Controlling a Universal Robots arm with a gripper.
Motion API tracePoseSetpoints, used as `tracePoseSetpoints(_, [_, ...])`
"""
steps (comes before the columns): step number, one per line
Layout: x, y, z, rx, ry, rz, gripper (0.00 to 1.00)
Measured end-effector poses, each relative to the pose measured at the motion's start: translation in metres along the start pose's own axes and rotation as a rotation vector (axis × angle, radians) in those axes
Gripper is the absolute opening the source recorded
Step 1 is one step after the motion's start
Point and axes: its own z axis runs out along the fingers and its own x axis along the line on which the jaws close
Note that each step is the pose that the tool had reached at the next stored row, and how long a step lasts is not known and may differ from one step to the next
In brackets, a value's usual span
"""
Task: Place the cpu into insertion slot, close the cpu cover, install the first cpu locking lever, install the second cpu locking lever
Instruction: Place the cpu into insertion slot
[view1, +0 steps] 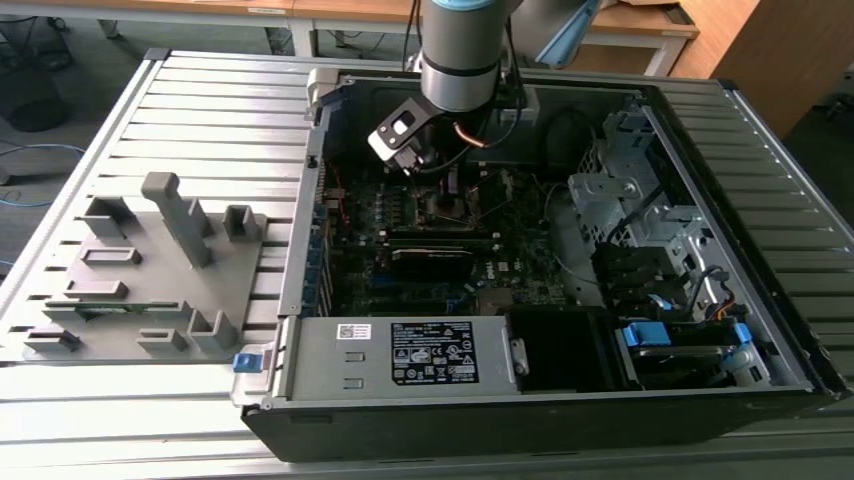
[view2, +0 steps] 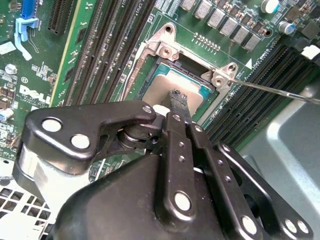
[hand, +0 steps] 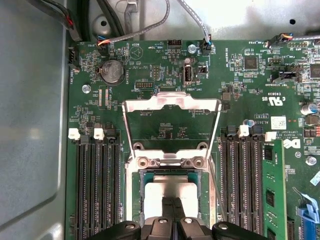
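The gripper (hand: 173, 204) has its fingers pinched together with nothing between them, the tips on or just above the chip (hand: 162, 192). The chip lies flat in the socket (hand: 132, 192), mid-way across the circuit board (hand: 150, 70), between the memory slots (hand: 97, 185). Beyond it, the cover (hand: 171, 101) stands hinged open. Placing looks done. Closing the cover calls for the fingers to clear the socket first.

Grey cpu (hand: 159, 187) seemingly seated in insertion slot (hand: 135, 196), cpu cover (hand: 171, 102) flipped open

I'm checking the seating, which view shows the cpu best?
First wrist view: straight down on the cpu in the slot. Second wrist view shows it slanted, partly behind the gripper; exterior view, too small to judge.
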Motion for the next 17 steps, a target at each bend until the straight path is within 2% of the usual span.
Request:
tracePoseSetpoints(3, [-0.0001,-0.0001,0.0023,0.0002,-0.0003,0.000,0.11])
tracePoseSetpoints(17, [-0.0002,-0.0002,0.0041,0.0001,-0.0004,0.000,0.11])
